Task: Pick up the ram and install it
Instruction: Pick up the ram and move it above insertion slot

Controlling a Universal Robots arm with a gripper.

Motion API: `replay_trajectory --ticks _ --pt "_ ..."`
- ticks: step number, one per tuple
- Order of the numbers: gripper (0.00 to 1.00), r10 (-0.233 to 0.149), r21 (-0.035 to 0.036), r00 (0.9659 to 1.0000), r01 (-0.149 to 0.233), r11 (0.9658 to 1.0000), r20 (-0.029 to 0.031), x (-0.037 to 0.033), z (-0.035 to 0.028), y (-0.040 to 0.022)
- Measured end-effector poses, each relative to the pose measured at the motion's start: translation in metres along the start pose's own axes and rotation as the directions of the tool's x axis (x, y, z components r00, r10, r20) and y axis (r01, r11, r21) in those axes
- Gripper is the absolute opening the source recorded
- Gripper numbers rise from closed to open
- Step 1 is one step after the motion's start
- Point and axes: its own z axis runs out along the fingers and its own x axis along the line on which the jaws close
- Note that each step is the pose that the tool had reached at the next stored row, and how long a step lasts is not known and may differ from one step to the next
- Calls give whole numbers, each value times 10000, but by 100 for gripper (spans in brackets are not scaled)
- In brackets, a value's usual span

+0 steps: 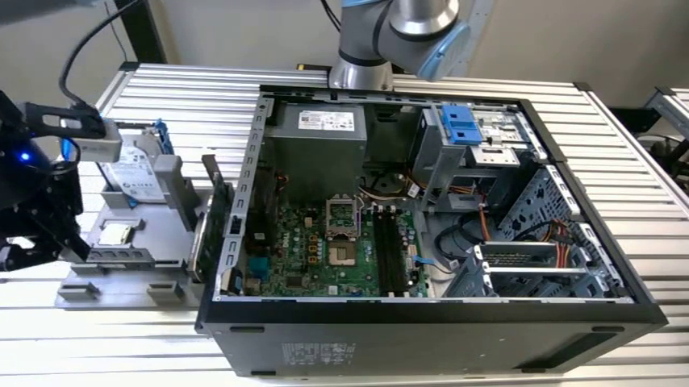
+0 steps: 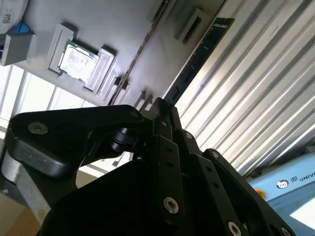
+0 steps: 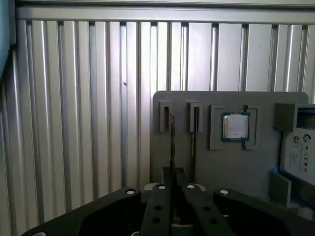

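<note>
On the slatted aluminium table [image 1: 183,89] stands an open computer case [image 1: 431,322], with its black memory slots [image 1: 389,250] exposed inside. At the exterior view's left of the case lies a grey parts fixture [image 1: 113,280]. The gripper [image 3: 173,173] hangs low over it.

Step in hand: pick-up. The ram [image 3: 171,142], one of two sticks, is held in the gripper above the fixture. The second stick [image 3: 194,137] still sits in the fixture, and a processor [image 3: 235,127] lies in its own recess further along. In the first wrist view the jaws are drawn in narrow, with the near end of the ram between them. Judged from this, the gripper is closed on the ram, which is already lifted out.

Requirement: extraction calls for a straight vertical lift, so that the stick clears its slotted bracket [image 3: 165,118] without scraping its neighbour.

Orientation: the ram is held with a long edge down, faces vertical, thin edge upward. Its long axis lies flat, parallel to the table slats and to the second stick. The far end is free, clear of the bracket. The memory slots appear to run across the slats, so alignment probably calls for roughly a quarter turn about the vertical.
</note>
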Motion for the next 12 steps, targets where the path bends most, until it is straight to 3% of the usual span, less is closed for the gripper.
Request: replay_trajectory --ticks 12 --pt "0 1 -5 10000 -1 10000 -1 -9 -545 -9"
